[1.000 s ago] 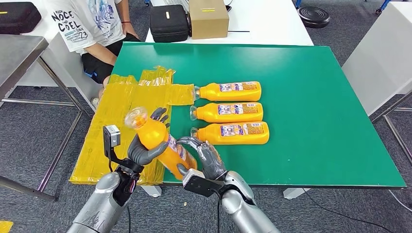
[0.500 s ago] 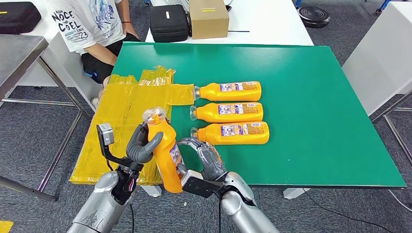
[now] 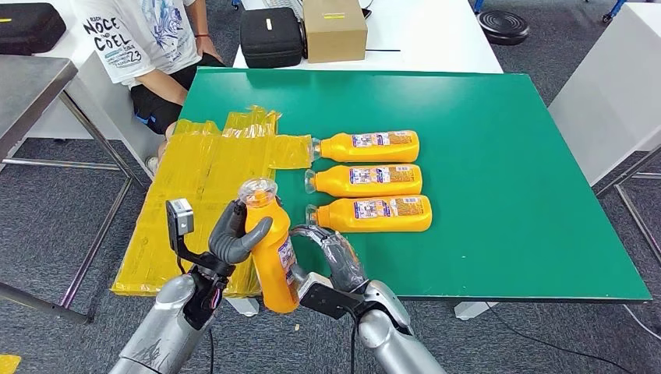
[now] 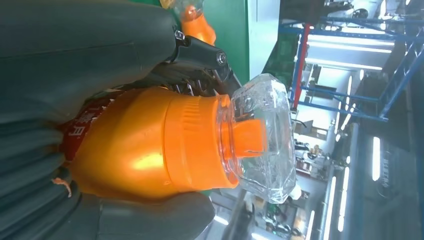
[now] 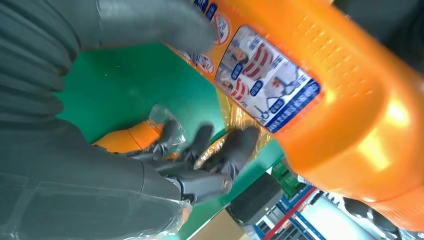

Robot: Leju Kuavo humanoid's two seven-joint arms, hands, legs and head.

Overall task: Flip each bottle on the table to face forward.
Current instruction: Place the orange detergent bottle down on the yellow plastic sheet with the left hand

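My left hand [image 3: 232, 238] grips an orange bottle [image 3: 273, 253] around its upper body and holds it nearly upright off the near left corner of the green table [image 3: 507, 156]. Its clear cap [image 4: 265, 135] points up, and the left hand [image 4: 75, 60] wraps the bottle's shoulder [image 4: 150, 140]. My right hand [image 3: 331, 261] is just to the right of this bottle with its fingers [image 5: 235, 145] spread and its thumb close to the label [image 5: 265, 85]. Three more orange bottles lie on their sides in a column, caps to the left: far [image 3: 366, 146], middle [image 3: 366, 180], near [image 3: 374, 213].
A crumpled yellow plastic sheet [image 3: 195, 179] hangs over the table's left edge. A person in a white T-shirt [image 3: 148, 47] sits at the far left corner. A black case [image 3: 270, 37] and a cardboard box [image 3: 335, 29] stand on the white table behind.
My left hand has swung the held bottle from a slant to nearly upright and brought it a little to the right. The right hand has stayed close beside it.
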